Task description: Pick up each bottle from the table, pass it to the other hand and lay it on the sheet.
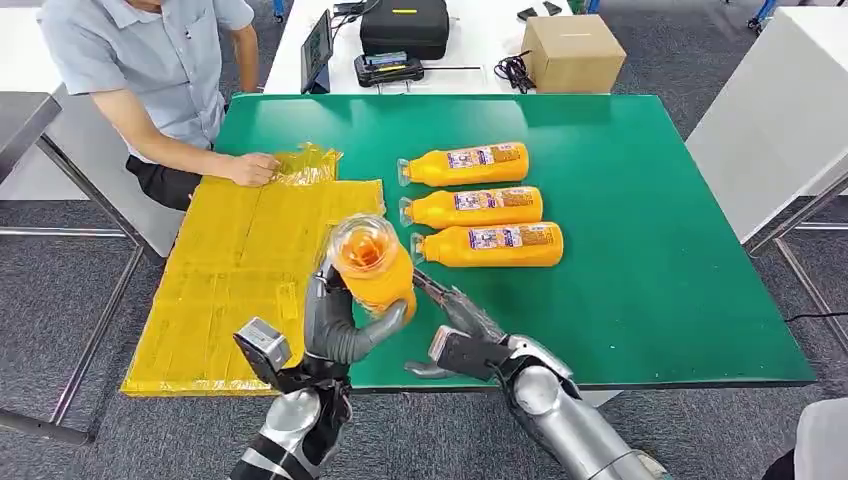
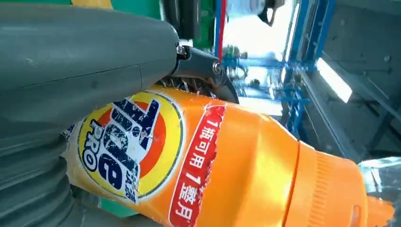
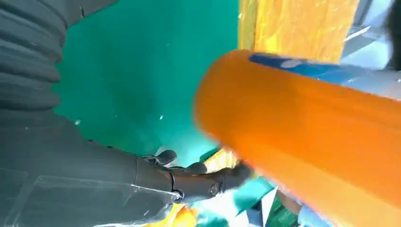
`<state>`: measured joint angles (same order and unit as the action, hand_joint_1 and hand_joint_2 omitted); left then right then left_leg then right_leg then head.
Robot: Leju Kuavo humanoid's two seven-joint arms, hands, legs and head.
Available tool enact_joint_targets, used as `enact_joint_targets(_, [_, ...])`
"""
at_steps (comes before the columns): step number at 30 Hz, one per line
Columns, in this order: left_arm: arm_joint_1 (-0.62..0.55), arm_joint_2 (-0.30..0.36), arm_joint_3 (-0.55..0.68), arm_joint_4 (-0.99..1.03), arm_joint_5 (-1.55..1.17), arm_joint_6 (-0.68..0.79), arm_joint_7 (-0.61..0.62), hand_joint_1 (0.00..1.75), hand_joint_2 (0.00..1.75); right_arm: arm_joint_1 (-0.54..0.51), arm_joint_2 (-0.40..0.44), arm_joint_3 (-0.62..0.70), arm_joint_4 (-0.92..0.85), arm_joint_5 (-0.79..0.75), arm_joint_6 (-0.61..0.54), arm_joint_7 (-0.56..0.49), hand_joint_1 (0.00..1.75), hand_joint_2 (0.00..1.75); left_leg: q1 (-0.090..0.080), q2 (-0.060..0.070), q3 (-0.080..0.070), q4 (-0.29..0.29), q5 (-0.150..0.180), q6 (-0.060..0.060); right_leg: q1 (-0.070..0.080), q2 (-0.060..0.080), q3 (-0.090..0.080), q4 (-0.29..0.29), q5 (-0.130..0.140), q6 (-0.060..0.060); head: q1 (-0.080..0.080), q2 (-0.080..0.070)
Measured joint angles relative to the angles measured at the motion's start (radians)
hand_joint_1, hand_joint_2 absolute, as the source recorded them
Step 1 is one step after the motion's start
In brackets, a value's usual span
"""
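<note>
We have the bottle (image 1: 372,262) gripped in our left hand (image 1: 335,325), raised cap-up over the table's (image 1: 650,300) near edge, beside the sheet's (image 1: 230,280) right border. Our right hand (image 1: 455,330) sits just beside it, fingers spread, holding nothing. The risk, as we judge it, is the lay-down: the bottle is round and could roll off the sheet back onto the green, toward the three bottles (image 1: 478,205) lying mid-table. A person's hand (image 1: 250,168) rests on the sheet's far edge, so a wide swing could meet it.
</note>
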<state>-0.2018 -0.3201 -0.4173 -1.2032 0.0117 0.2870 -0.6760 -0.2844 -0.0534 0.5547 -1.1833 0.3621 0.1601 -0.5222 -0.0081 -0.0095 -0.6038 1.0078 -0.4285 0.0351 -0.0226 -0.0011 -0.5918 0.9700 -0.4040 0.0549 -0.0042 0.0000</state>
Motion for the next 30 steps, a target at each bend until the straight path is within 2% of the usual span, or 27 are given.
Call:
enact_joint_targets(3, [-0.010,0.011,-0.007,-0.001,-0.266,0.181,0.077,1.75,1.75,0.023,0.012,-0.024,-0.007,0.082,-0.116,0.018,0.00,1.75,0.000,-0.001,0.000,0.000,0.000,0.000,0.000,0.000,0.000,0.000,0.000,0.000,0.000,0.000])
enact_joint_targets(8, [-0.017,0.043,-0.007,-0.001,-0.575,0.216,0.217,1.75,1.75,0.077,0.038,-0.103,-0.064,0.135,-0.195,0.016,0.00,1.75,0.000,0.000,0.000,0.000,0.000,0.000,0.000,0.000,0.000,0.000,0.000,0.000,0.000,0.000])
enact_joint_targets(15, [-0.020,0.067,-0.003,-0.003,-0.638,0.207,0.274,1.75,1.75,0.126,0.061,-0.190,-0.154,0.141,-0.229,0.006,0.00,1.75,0.000,0.000,0.000,0.000,0.000,0.000,0.000,0.000,0.000,0.000,0.000,0.000,0.000,0.000])
enact_joint_targets(22, [-0.021,0.099,0.035,-0.013,-0.800,0.180,0.404,1.75,1.75,0.207,0.093,-0.286,-0.257,0.138,-0.251,-0.011,0.00,1.75,0.000,0.000,0.000,0.000,0.000,0.000,0.000,0.000,0.000,0.000,0.000,0.000,0.000,0.000])
enact_joint_targets(30, [-0.043,0.126,0.102,0.007,-0.814,0.166,0.420,1.75,1.75,0.254,0.124,-0.335,-0.300,0.116,-0.243,-0.019,0.00,1.75,0.000,0.000,0.000,0.000,0.000,0.000,0.000,0.000,0.000,0.000,0.000,0.000,0.000,0.000])
